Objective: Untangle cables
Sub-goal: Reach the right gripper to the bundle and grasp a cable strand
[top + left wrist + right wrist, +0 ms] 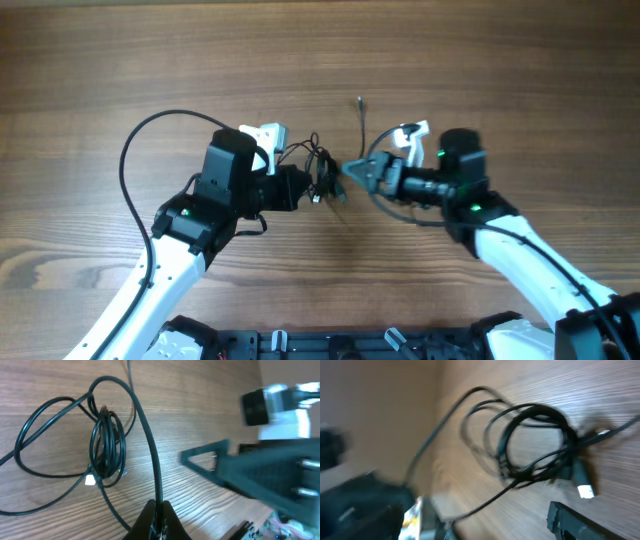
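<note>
- Left gripper point(157, 519) pinched shut on one strand of the cables point(107, 445).
- Loops lay tangled on wooden table point(210, 405).
- Right gripper point(350, 172) gaped wide beside them.

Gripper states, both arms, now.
Left gripper: closed on a cable.
Right gripper: open, holding nothing.

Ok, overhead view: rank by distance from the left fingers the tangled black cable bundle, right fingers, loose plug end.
1. Tangled bundle of thin black cables, beside the left fingers.
2. Right fingers, just beyond the bundle.
3. Small loose plug end, well above both.
</note>
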`<state>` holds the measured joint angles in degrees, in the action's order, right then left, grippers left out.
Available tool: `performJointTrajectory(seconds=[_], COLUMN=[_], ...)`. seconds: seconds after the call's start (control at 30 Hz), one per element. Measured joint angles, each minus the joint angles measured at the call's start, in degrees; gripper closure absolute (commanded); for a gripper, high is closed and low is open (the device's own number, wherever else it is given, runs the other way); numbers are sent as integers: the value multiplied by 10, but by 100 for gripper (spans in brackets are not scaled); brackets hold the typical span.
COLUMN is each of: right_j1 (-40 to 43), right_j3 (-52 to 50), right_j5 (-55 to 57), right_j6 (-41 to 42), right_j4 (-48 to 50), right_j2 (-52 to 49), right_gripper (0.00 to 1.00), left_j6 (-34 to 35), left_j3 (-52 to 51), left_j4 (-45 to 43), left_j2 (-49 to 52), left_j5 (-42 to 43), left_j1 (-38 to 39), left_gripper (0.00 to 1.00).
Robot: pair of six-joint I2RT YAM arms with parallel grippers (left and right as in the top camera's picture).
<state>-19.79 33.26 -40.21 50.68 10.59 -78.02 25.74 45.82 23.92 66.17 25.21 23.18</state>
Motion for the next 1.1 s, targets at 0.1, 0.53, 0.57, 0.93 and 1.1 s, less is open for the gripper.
performJointTrajectory(seconds=[0.1,0.53,0.57,0.93,1.1], right_j1=[-41,-118,-119,-125,-83], right_j3=[0,0,0,3,3], right_j5=[90,230,234,237,174], right_j6=[50,203,211,220,136], right_j4=[19,128,144,268,266], right_j2=[-8,-132,-145,-203,-203], right_gripper=[13,44,44,96,95], left_j6=[-7,-14,-14,-13,-13], left_j3=[0,0,0,0,0], left_j4=[-5,-30,-31,-34,-34], left_j2=[0,0,0,0,0], left_j5=[14,28,28,28,28], left_j1=[0,0,0,0,-21], left_gripper=[96,96,96,96,96])
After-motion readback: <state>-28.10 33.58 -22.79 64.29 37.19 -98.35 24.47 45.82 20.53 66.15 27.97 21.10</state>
